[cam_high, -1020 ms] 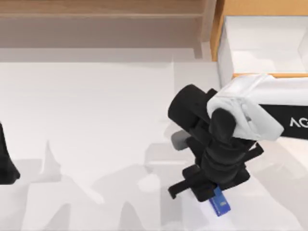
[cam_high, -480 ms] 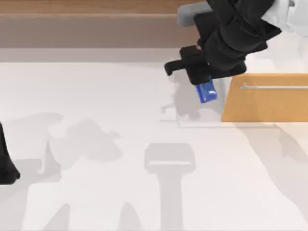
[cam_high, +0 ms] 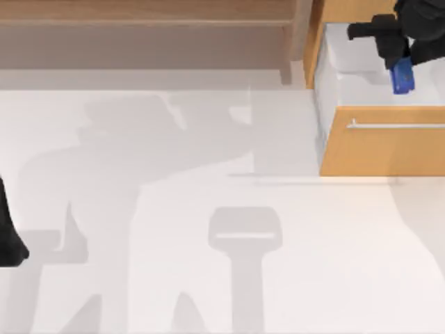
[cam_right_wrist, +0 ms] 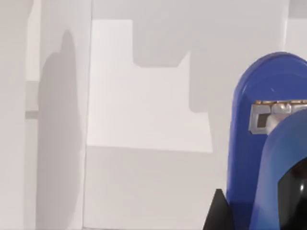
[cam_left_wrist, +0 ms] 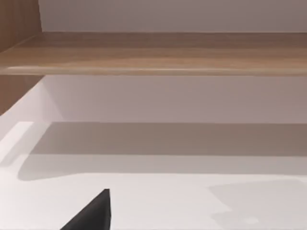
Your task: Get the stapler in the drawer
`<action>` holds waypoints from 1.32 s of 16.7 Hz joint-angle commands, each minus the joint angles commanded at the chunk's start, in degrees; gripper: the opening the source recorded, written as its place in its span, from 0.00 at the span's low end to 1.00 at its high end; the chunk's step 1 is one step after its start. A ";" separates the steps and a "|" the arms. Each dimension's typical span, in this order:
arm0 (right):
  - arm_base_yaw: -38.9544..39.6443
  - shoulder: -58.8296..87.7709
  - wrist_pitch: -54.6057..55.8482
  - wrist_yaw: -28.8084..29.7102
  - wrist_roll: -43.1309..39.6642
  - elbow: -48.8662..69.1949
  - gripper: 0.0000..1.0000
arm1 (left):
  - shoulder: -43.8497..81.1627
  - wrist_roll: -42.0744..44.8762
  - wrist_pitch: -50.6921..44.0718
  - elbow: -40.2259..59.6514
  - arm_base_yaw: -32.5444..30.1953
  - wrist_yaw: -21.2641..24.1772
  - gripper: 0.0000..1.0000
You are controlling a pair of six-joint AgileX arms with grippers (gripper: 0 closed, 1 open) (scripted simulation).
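The blue stapler hangs over the white inside of the open drawer at the top view's upper right, with my right gripper shut on it. The drawer's tan front carries a thin silver bar handle. Close up in the right wrist view, the stapler points its rounded nose down toward the drawer's white floor. My left arm stays parked at the table's left edge.
A long brown wooden shelf unit runs along the back of the table, and its board crosses the upper part of the left wrist view. The white tabletop spreads in front of the drawer.
My right gripper carried the stapler from the table's front right up and back, then rightward over the open drawer. The left arm has not moved.
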 joint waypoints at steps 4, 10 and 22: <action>-3.26 9.62 -4.05 -0.80 -0.27 3.27 0.00 | 0.00 0.00 0.00 0.00 0.00 0.00 1.00; -3.10 13.46 -5.64 -2.08 0.22 3.84 0.00 | 0.00 0.00 0.00 0.00 0.00 0.00 1.00; -2.28 16.17 -7.31 2.37 2.64 7.41 0.00 | 0.00 0.00 0.00 0.00 0.00 0.00 1.00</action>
